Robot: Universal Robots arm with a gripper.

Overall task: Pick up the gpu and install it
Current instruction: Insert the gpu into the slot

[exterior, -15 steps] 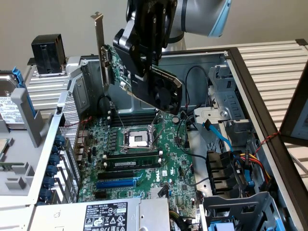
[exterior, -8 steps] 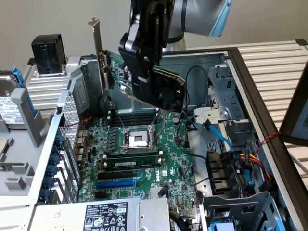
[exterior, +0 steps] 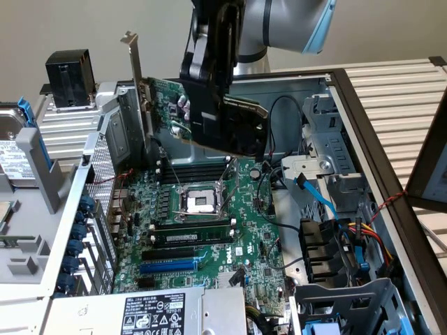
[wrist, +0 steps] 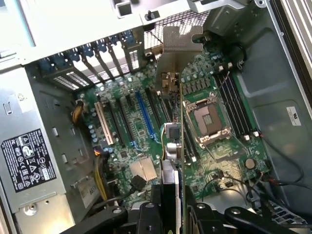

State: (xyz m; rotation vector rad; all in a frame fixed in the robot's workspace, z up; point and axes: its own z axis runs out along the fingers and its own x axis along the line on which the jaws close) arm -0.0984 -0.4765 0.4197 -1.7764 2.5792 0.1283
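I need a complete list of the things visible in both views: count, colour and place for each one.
computer case: one, grey metal, open.
motherboard: one, green, inside the case.
processor socket: one, silver, middle of the motherboard.
blue slot: one, blue, on the motherboard towards the power supply.
power supply: one, grey with a label, near edge in the exterior view.
blue cables: at least two, blue, the exterior view's right.
black box: one, black, behind the case, the exterior view's left.
gpu: one, green board, black cooler, metal bracket, in the air above the motherboard.
gripper: one, black, shut on the gpu.
robot arm: one, silver with light blue cap, above the case.
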